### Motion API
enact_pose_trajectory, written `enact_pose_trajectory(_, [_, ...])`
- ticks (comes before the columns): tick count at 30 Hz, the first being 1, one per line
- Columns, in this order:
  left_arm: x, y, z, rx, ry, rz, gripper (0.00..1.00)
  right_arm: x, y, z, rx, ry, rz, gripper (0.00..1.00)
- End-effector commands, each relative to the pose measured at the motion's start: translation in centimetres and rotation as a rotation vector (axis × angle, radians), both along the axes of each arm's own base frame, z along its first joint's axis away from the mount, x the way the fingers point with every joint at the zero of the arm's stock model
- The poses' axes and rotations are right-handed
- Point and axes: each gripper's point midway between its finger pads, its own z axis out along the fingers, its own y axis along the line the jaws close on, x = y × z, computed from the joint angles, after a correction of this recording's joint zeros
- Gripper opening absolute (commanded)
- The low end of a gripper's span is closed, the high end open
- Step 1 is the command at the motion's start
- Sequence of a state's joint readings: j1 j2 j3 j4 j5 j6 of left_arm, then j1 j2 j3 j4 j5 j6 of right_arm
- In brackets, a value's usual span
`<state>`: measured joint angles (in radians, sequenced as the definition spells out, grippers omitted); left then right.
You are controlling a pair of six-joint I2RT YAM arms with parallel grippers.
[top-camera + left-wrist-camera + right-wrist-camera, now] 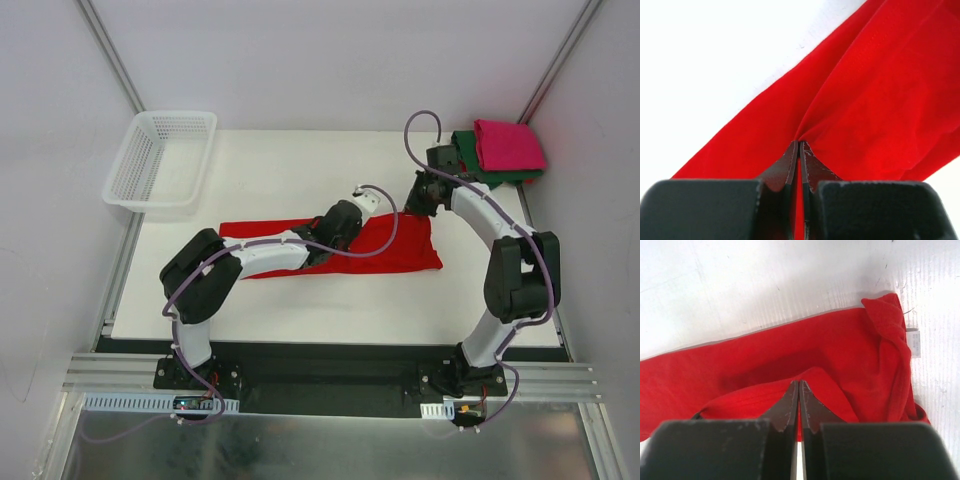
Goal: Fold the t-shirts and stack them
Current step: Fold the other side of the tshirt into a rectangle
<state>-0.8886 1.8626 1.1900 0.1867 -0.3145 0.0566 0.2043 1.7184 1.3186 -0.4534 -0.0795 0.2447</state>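
Now the red shirt (400, 245) lies in a long strip on the desk (300, 170). Soft, light and floppy, it is best grabbed at corners. Left jaws pinch a pucker of it; right jaws are squeezed together, maybe on cloth.

The red t-shirt (400, 245) lies flat across the middle of the white surface (300, 170), folded into a long band running from 9 o'clock to 3 o'clock. Its 3 o'clock end is wider and rumpled, with one corner turned over. Creases gather to a point where the left gripper (799, 145) pinches the cloth, and a small hump rises at the tips of the right gripper (799, 384). At 1 o'clock, in the far corner, the magenta-pink t-shirt (508, 143) sits folded on top of the folded dark green t-shirt (468, 150).
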Motion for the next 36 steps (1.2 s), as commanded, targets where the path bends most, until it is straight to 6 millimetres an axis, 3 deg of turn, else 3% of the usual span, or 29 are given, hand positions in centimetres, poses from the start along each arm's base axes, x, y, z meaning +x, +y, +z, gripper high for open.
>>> enact_pose_trajectory(1, [0.4,0.7,-0.7,0.014,0.001,0.014,0.01,1.7,-0.3,0.3,-0.002,-0.023,-0.007,0.01])
enact_pose_trajectory(4, [0.5,0.9,-1.0,0.017,0.001,0.020,0.14,1.9,-0.1,-0.4,-0.001,-0.013,0.001,0.01])
enact_pose_trajectory(5, [0.5,0.9,-1.1,0.018,0.001,0.021,0.37,2.0,-0.2,-0.6,-0.002,-0.010,0.003,0.01])
enact_pose_trajectory(7, [0.7,1.1,-1.3,0.025,0.000,0.030,0.69,2.1,-0.1,-0.8,-0.004,-0.016,0.011,0.08])
enact_pose_trajectory(8, [0.8,1.4,-1.4,0.034,-0.006,0.043,0.89,2.1,-0.1,-0.8,-0.006,-0.019,0.013,0.13])
enact_pose_trajectory(9, [0.9,1.6,-1.3,0.036,-0.011,0.051,0.99,2.2,-0.3,-0.8,-0.011,-0.025,0.011,0.19])
enact_pose_trajectory(12, [1.0,2.3,-0.8,0.043,-0.026,0.070,0.99,2.0,-0.9,-0.3,-0.043,-0.046,0.005,0.27])
enact_pose_trajectory(18, [1.0,4.2,0.5,0.041,-0.053,0.107,0.99,1.9,-2.6,1.7,-0.116,-0.111,-0.024,0.35])
enact_pose_trajectory(24, [0.1,5.4,2.3,0.007,-0.071,0.121,0.99,0.5,-2.8,3.0,-0.107,-0.127,-0.017,0.36])
enact_pose_trajectory(28, [-1.1,5.0,2.4,-0.053,-0.024,0.104,0.99,-0.3,-2.7,1.8,-0.101,-0.089,-0.009,0.24])
enact_pose_trajectory(29, [-1.3,5.0,2.8,-0.062,-0.023,0.098,0.99,-0.8,-2.0,1.4,-0.072,-0.071,0.017,0.11])
enact_pose_trajectory(31, [-1.9,5.1,2.4,-0.098,0.007,0.119,0.98,-1.1,-1.7,0.0,-0.068,-0.036,0.028,0.01])
enact_pose_trajectory(36, [-3.3,5.5,3.0,-0.176,0.041,0.145,0.98,-1.1,-0.3,-2.9,-0.052,0.030,0.065,0.01])
